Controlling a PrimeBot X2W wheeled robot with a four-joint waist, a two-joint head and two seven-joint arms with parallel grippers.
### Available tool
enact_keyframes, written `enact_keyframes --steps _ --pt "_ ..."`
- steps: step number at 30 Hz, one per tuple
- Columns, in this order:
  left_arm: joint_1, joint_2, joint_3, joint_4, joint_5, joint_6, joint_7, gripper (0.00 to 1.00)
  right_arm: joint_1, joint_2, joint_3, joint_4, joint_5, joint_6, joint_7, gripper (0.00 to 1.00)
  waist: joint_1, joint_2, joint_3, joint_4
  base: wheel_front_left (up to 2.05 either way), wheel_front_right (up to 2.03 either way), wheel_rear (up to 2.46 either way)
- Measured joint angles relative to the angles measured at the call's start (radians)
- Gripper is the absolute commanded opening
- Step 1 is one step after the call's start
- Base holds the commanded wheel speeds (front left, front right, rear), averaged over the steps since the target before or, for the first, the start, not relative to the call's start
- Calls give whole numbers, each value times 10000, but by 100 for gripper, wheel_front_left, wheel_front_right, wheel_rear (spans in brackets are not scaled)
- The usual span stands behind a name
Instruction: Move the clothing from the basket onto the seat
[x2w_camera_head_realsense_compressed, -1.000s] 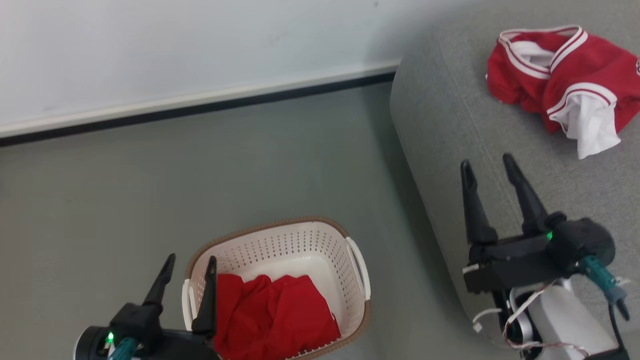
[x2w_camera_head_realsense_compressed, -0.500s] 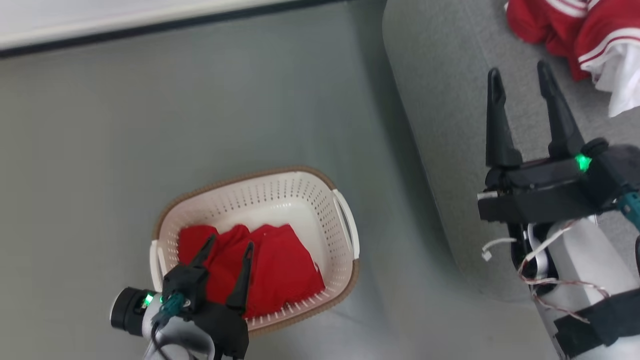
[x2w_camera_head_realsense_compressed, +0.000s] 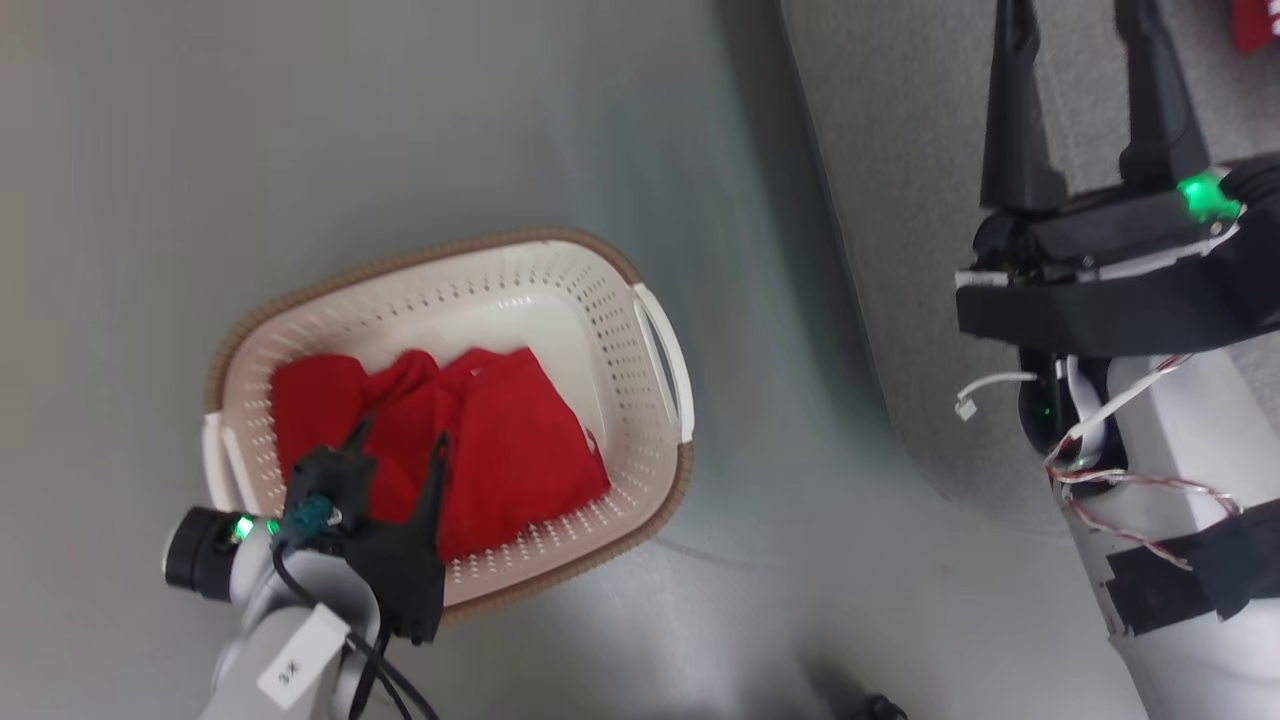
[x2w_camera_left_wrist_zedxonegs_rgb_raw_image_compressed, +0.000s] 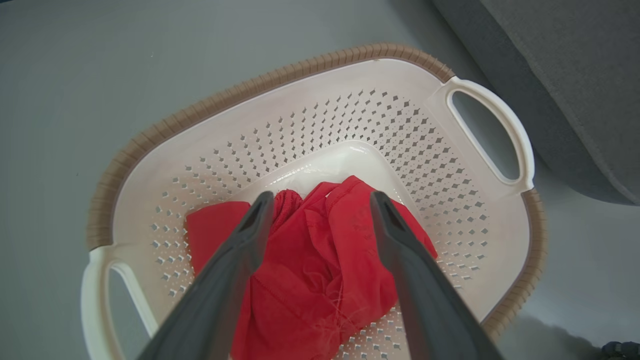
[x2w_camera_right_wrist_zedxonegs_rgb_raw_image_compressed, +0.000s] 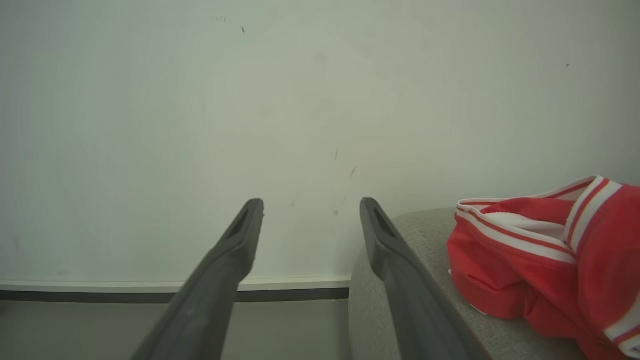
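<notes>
Our empty, wide-open left gripper (x2w_camera_left_wrist_zedxonegs_rgb_raw_image_compressed: 320, 200) hovers over crumpled red cloth (x2w_camera_left_wrist_zedxonegs_rgb_raw_image_compressed: 310, 270), likely limp and light, inside the cream perforated plastic basket (x2w_camera_left_wrist_zedxonegs_rgb_raw_image_compressed: 350, 115); we'd pinch its raised fold.

The right gripper (x2w_camera_right_wrist_zedxonegs_rgb_raw_image_compressed: 311, 202) points at a pale wall (x2w_camera_right_wrist_zedxonegs_rgb_raw_image_compressed: 300, 100), its two dark fingers spread with nothing between them. Just right of them, a red jersey (x2w_camera_right_wrist_zedxonegs_rgb_raw_image_compressed: 540, 270) with white striped trim lies crumpled on the grey seat (x2w_camera_right_wrist_zedxonegs_rgb_raw_image_compressed: 425, 231).

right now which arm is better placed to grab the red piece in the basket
Left. The left gripper hangs open over the red piece in the basket; the right gripper is away by the seat and jersey.
</notes>
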Motion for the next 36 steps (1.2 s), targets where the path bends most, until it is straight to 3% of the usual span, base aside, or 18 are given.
enact_keyframes --steps 12,36 --pt "-1174 232 -182 872 447 -140 178 100 -895 343 -125 -128 -92 165 -2 100 -1 0 1652 -509 0 0 0" --pt "-2379 869 8 2543 606 -92 554 100 -1217 872 0 4 -176 562 -4 100 -2 -1 2987 -1614 0 0 0"
